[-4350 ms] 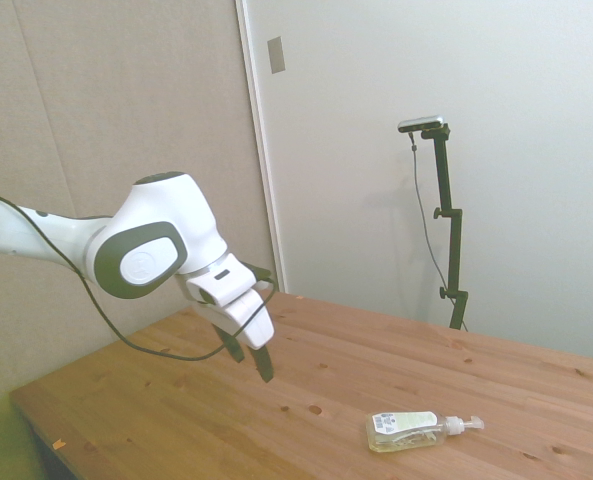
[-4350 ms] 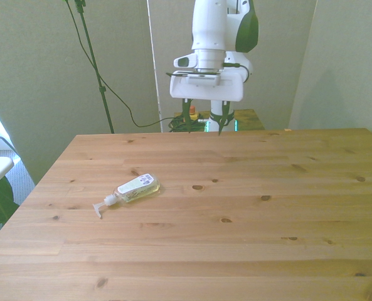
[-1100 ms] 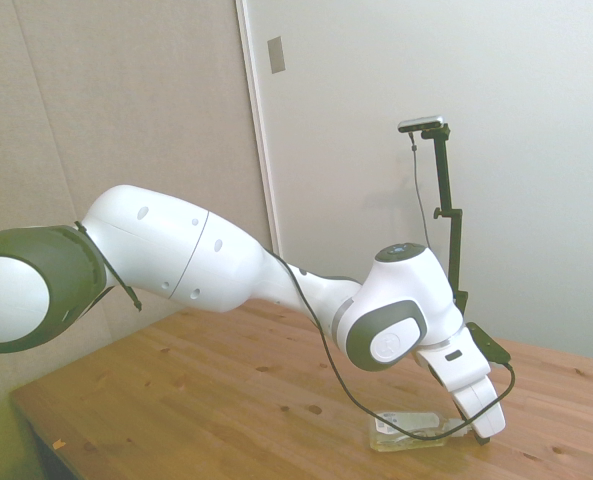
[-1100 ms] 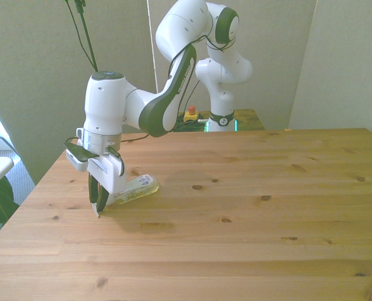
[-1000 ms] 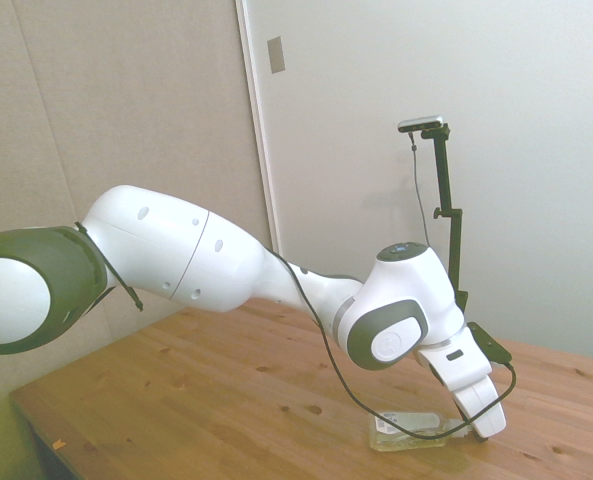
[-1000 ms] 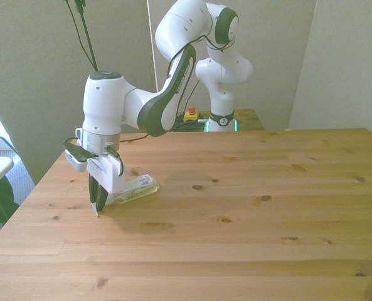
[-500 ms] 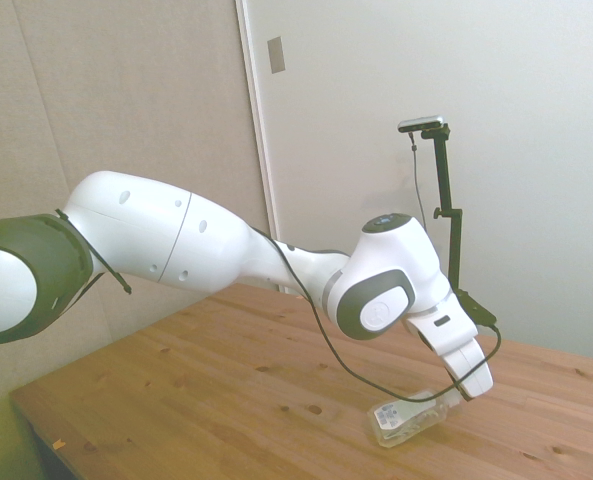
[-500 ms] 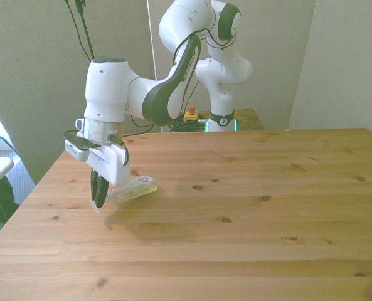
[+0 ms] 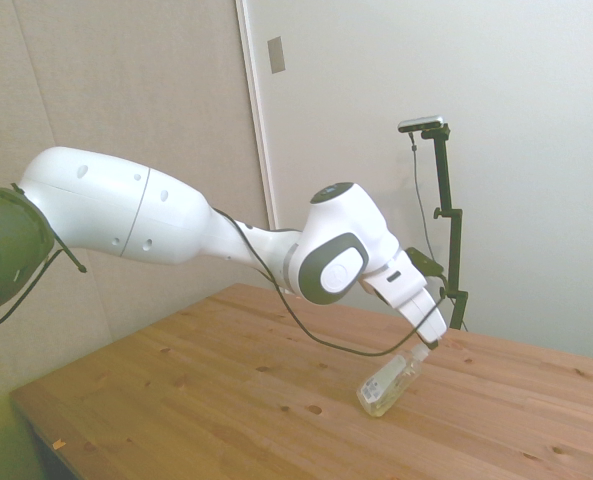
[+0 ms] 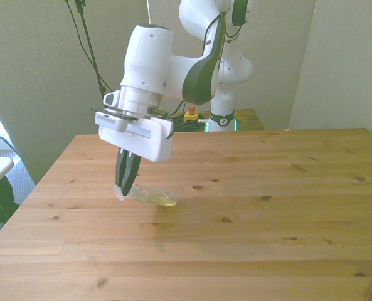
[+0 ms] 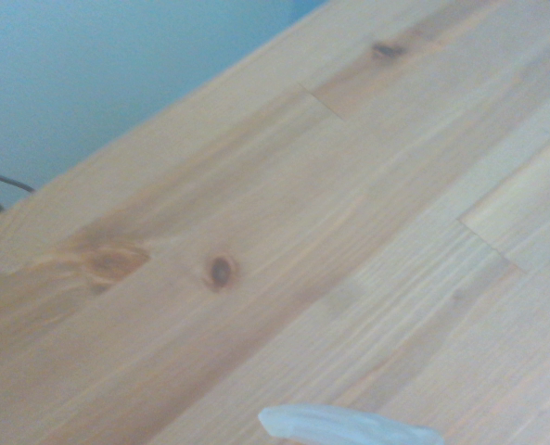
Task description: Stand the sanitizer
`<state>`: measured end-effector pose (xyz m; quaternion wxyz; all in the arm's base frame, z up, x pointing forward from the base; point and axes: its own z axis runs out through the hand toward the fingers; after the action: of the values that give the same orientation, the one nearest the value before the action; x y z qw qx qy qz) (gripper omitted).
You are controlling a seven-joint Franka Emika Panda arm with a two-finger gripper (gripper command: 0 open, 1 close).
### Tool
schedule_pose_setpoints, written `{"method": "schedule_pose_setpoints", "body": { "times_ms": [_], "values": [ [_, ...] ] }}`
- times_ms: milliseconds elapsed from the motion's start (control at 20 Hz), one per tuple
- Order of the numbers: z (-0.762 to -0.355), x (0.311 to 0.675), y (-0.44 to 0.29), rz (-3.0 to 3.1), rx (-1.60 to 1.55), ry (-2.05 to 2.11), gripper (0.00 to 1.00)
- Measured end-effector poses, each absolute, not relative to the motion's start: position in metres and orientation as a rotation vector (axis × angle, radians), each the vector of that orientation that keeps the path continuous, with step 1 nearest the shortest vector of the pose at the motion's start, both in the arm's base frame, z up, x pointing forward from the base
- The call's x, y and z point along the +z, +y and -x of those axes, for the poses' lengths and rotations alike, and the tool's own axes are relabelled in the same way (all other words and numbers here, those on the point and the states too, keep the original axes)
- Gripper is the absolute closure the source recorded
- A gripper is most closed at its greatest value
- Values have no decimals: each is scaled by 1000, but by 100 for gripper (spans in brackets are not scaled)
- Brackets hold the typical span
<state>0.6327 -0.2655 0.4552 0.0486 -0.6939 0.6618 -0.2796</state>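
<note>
While the tool [image 10: 124, 185] pinches the pump end of the sanitizer [image 9: 389, 383], the bottle hangs tilted, its base just above the tabletop [image 10: 267, 238]. Tipping-up looks half done; next I'd expect more rotation until the base sits flat, then release.

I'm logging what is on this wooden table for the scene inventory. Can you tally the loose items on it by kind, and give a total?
Sanitizer bottles: 1, tilted, its pump end held up in the gripper, its base low over the table
Other loose items: 0
Total: 1
</note>
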Motion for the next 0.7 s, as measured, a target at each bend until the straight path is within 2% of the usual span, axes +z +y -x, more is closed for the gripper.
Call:
{"method": "schedule_pose_setpoints", "body": {
  "times_ms": [400, 700],
  "values": [
    [-634, 471, -189, 2107, -1047, 1946, 100],
    [-627, 467, -149, 2102, -1171, 1906, 100]
  ]
}}
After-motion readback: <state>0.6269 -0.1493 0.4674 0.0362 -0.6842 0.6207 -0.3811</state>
